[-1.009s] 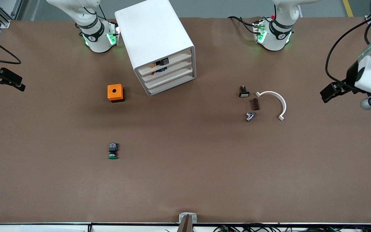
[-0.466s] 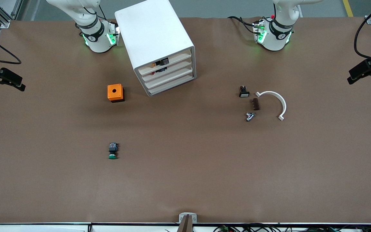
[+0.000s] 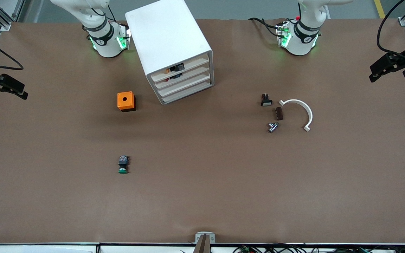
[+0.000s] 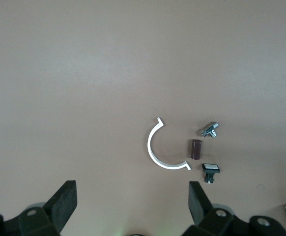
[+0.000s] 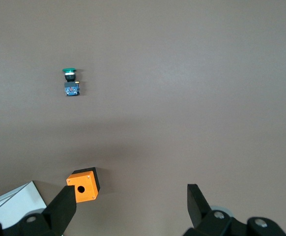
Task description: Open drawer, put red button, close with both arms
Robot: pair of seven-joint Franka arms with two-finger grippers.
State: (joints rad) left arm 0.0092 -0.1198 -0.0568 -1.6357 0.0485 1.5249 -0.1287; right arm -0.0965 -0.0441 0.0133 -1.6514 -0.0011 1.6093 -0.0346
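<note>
The white cabinet (image 3: 169,42) stands between the two arm bases, and its four beige-fronted drawers (image 3: 184,81) all look pushed in. Small dark parts (image 3: 175,70) show in the slot above the top drawer. I cannot make out a red button among them or anywhere on the table. My left gripper (image 3: 378,71) hovers open and empty at the left arm's end of the table; its wrist view shows the jaws (image 4: 132,191) spread wide. My right gripper (image 3: 14,89) hovers open and empty at the right arm's end, with its jaws (image 5: 129,194) spread wide.
A green-capped button (image 3: 123,165) lies nearer the front camera than the orange box with a hole (image 3: 126,101). Toward the left arm's end lie a white arc (image 3: 299,109), a brown cylinder (image 3: 279,113), a metal fitting (image 3: 272,126) and a small black-and-white part (image 3: 266,100).
The left arm has pulled back from over the table toward its own end and the bases' side, its gripper still open. The right arm has not moved.
</note>
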